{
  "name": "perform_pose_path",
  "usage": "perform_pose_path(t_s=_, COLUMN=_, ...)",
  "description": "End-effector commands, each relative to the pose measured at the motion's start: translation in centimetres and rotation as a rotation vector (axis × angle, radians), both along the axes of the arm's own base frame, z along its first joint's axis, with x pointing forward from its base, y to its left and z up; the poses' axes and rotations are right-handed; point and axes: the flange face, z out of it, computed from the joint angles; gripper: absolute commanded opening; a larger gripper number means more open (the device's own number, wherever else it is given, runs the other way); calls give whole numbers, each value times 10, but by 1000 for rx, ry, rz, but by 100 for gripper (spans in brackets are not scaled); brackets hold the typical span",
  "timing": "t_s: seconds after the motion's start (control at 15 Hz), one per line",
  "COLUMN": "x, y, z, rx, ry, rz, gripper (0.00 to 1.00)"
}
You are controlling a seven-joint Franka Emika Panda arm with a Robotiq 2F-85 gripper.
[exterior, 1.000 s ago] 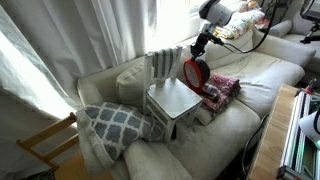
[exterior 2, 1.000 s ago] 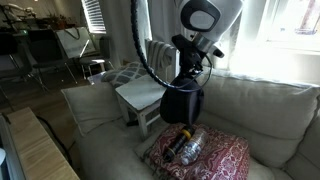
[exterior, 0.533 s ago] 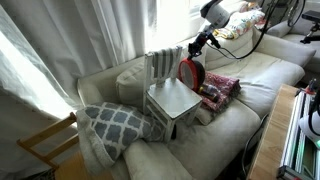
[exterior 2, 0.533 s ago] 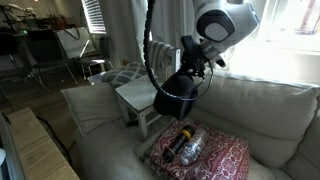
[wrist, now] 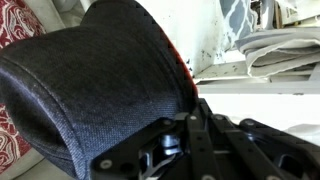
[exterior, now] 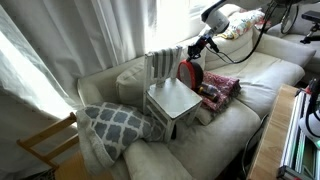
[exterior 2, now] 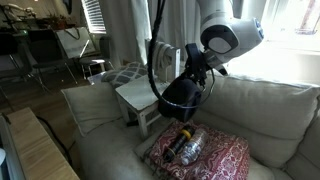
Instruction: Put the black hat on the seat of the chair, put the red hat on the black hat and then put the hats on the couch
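You had the Robotiq gripper (exterior: 198, 50) closed on the brim of a small round black hat (exterior 2: 178, 98). In the wrist view the fingers (wrist: 192, 128) pinched the dark woven fabric (wrist: 100, 90) from below. A bright red round hat sat pressed against the black hat: an exterior view showed mostly the red face, and the wrist view showed only a thin red edge (wrist: 182, 68) behind the black crown.

Both hats hung in the air on edge. They were just beside the small white chair with a flat seat and slatted back (exterior: 172, 98), between it and a red patterned cloth (exterior: 222, 88), and touched neither. The chair seat (exterior 2: 133, 93) was bare.

The chair stood on the seat cushions of the large cream-white upholstered couch (exterior 2: 265, 115). The red patterned cloth (exterior 2: 225, 160) lay on the couch beyond the hats, with a black-and-yellow flashlight and a clear plastic bottle on it.

A grey-and-white lattice-pattern pillow (exterior: 112, 125) lay on the couch on the chair's other side. A bare tan wooden chair (exterior: 45, 150) stood off the couch end, well apart from your gripper (exterior 2: 193, 80).
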Motion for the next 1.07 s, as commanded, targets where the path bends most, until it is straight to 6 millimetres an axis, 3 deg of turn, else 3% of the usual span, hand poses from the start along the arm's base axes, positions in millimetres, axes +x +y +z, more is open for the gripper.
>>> perform_pose_path(t_s=0.0, x=-1, y=-4, z=-20, rx=96, ry=16, rz=4, gripper=1)
perform_pose_path(t_s=0.4, x=-15, y=-23, z=-64, rx=295, ry=16, rz=-15, gripper=1)
perform_pose_path(t_s=0.73, x=-17, y=-63, z=-82, rx=198, ry=-22, rz=-32, gripper=1)
perform_pose_path(t_s=1.0, x=-17, y=-88, z=-84, rx=75, ry=-44, rz=-1, gripper=1)
